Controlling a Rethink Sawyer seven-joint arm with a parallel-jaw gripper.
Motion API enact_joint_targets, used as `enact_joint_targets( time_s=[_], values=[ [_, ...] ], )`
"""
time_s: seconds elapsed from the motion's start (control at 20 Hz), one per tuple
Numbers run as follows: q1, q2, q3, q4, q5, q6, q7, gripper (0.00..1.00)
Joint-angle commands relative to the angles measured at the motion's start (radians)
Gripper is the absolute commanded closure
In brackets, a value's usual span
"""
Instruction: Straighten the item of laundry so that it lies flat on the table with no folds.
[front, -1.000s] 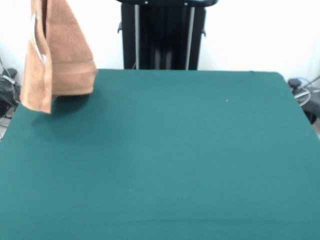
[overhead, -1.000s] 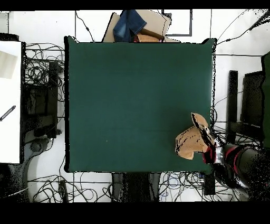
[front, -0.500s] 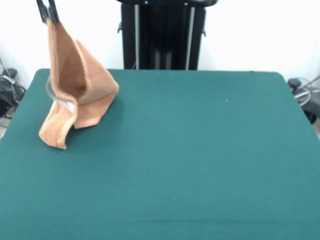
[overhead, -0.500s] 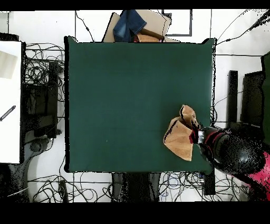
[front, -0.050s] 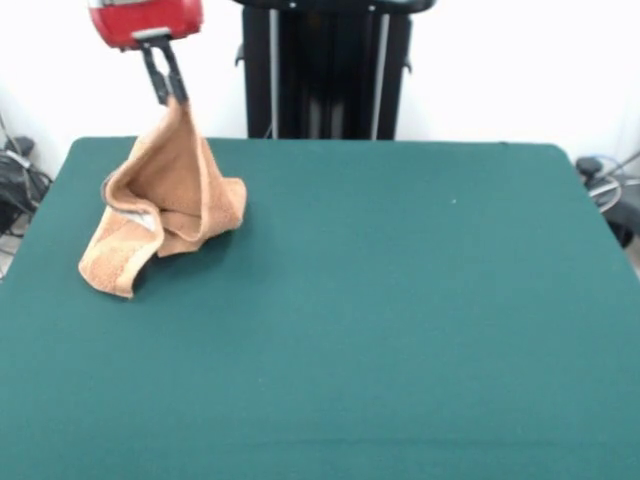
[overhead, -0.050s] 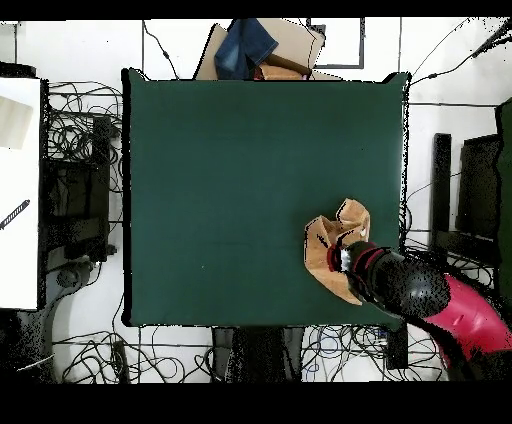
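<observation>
On the near part of the worktop (front, -0.050s: 380, 340) nothing is seen but bare green felt. Farther back, toward the far left corner in the front view, the towel (front, -0.050s: 165, 215) is now heaped on the surface: compared with a second ago, when it hung clear of the worktop and partly off its edge, it has been lowered, and most of its cloth is now piled in loose folds, with a rolled hem pointing toward the camera. Only one peak is held up. Above it, the end effector (front, -0.050s: 172, 88) is closed narrowly on that raised tip of the towel, and the red wrist has come into the picture from above.

The change is judged to be a lay-down that leaves the cloth bunched rather than spread; no flat layer is yet formed, so the straightening is far from complete.

In the overhead view the arm (overhead, -0.050s: 430, 300) covers part of the towel (overhead, -0.050s: 335, 235), and the grasp point itself is hidden there. The label is glimpsed only as a pale strip inside the fold. How many layers lie underneath cannot be told.
</observation>
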Motion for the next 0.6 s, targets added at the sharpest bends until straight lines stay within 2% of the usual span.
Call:
enact_joint_targets(
  time_s=[0.05,0.4,0.6],
  values=[
    [0.044,-0.012,0.09,0.118,-0.042,-0.003,0.012,1.0],
    [0.037,-0.17,0.165,0.228,0.058,0.001,0.047,1.0],
    [0.015,-0.259,0.208,0.27,0.128,0.036,0.022,1.0]
  ],
)
